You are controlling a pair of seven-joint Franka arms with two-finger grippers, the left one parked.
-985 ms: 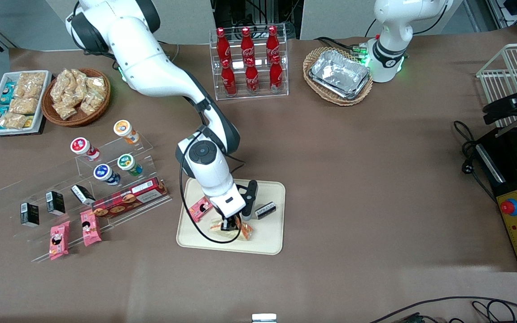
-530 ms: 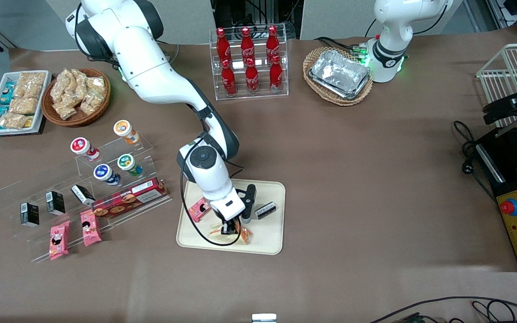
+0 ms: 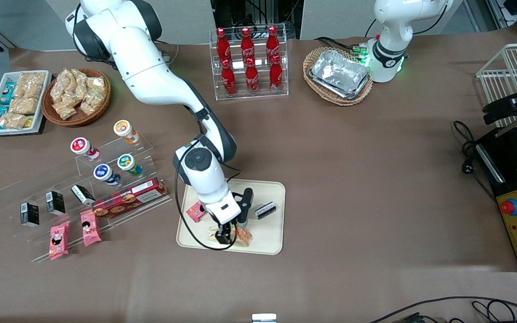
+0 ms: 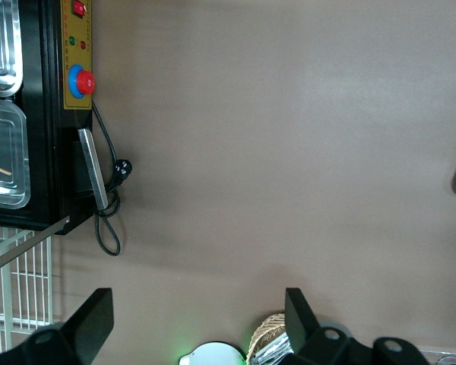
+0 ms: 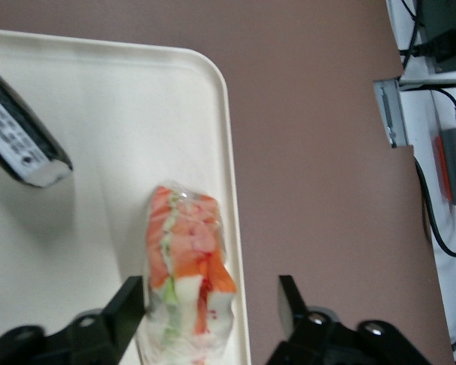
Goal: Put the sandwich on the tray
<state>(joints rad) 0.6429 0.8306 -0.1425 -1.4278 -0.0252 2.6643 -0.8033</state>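
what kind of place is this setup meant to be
Probably a lab mock-up of a snack shop. Cola bottles fill a clear rack, cups sit on acrylic steps. The pincer stands open over the sandwich on the tray.

I noted six red cola bottles [image 3: 249, 60] in a clear acrylic rack, and a wicker basket of silver foil trays [image 3: 339, 74] beside it toward the parked arm's end. A long red cookie box [image 3: 129, 197] lay on a clear stepped stand, two pink snack packets [image 3: 74, 233] nearer the front camera.
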